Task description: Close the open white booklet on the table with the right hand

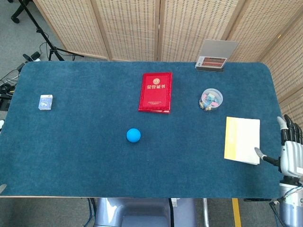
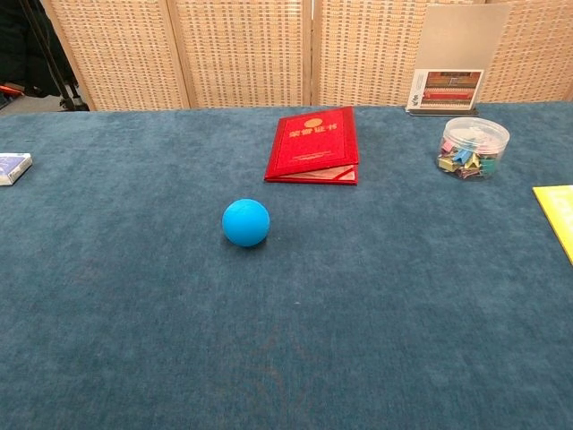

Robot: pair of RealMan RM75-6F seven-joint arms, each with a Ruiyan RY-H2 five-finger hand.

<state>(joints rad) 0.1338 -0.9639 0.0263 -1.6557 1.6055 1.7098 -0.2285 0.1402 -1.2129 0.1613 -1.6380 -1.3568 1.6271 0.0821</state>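
Observation:
The white booklet (image 1: 243, 139) with a yellow spine strip lies flat and closed on the blue table near its right edge. In the chest view only the booklet's yellow corner (image 2: 557, 208) shows at the right border. My right hand (image 1: 289, 151) hovers just right of the booklet at the table's edge, fingers spread and holding nothing, its thumb pointing toward the booklet's near right corner. Only a tip of the left hand appears, at the left edge of the head view.
A red certificate folder (image 1: 155, 91) lies at centre back, a blue ball (image 1: 133, 135) in front of it. A clear tub of clips (image 1: 211, 99) stands behind the booklet, a card stand (image 1: 216, 57) at the back edge, a small blue box (image 1: 45, 102) far left.

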